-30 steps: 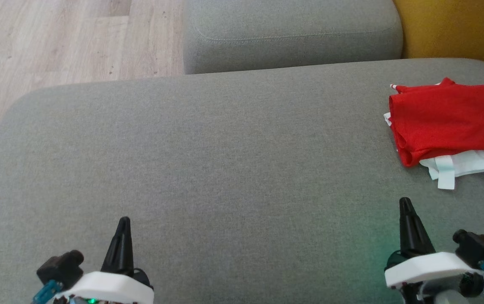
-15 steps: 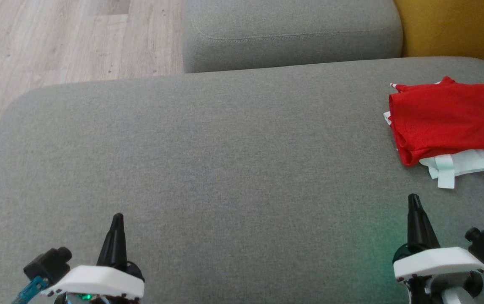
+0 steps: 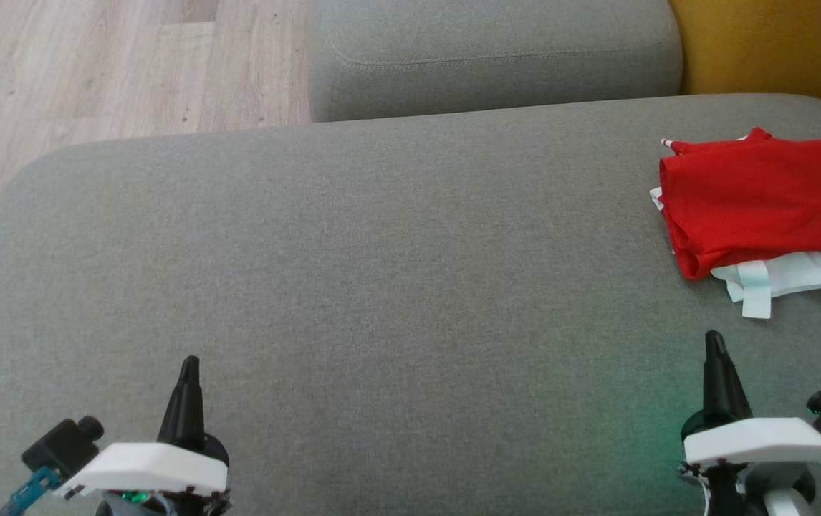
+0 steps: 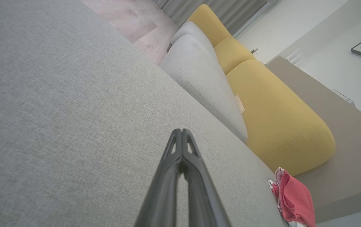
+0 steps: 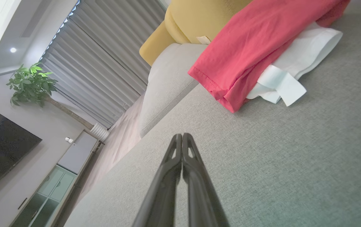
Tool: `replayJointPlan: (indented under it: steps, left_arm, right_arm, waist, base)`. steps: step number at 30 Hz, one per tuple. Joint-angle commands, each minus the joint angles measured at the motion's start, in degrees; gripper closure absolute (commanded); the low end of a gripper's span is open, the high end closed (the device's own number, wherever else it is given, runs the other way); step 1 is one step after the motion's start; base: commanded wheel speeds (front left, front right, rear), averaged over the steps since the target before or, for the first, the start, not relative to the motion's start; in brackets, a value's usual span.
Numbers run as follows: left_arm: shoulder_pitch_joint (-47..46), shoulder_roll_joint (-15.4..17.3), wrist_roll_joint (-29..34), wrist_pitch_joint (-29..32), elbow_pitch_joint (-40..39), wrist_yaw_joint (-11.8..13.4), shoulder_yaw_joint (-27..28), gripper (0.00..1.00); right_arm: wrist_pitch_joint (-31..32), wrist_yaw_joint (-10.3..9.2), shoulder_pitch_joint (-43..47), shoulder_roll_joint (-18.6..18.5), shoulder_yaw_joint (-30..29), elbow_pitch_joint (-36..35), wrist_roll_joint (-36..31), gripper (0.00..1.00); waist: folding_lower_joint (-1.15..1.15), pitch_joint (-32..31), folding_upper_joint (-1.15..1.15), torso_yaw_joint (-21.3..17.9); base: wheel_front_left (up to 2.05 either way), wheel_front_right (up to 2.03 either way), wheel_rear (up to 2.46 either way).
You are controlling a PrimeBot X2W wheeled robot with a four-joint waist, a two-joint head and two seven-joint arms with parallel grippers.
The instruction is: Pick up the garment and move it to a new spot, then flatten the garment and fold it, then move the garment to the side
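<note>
Head view: garment (image 3: 761,193) lies by right edge of cushion (image 3: 382,251).

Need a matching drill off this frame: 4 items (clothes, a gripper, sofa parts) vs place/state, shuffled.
1 red garment
2 white fabric
3 left gripper
4 yellow cushion

a shut, lower left of head view
b top right, behind the grey seat
c folded, far right of the grey seat
d sticking out from under the red

Pairs: 1-c, 2-d, 3-a, 4-b
</note>
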Motion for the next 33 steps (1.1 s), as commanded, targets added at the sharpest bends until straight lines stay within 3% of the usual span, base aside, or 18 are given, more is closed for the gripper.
replayJointPlan:
  steps: [1,33]
  left_arm:
    - [-3.30,0.74,-1.35,0.21,-1.46,-0.34,1.23,1.00]
    - [-6.08,0.96,-19.41,5.31,0.02,-2.20,4.82,1.00]
  right_arm:
    - [0.27,-0.02,-3.47,-0.57,0.15,-2.19,1.54,1.00]
    - [5.37,-0.03,-4.75,-0.67,-2.17,-3.11,20.44,1.00]
  waist:
    - [0.00,0.02,0.00,-0.01]
    - [0.00,0.54,0.00,-0.23]
  base:
    - [0.00,0.00,0.00]
    - [0.00,0.00,0.00]
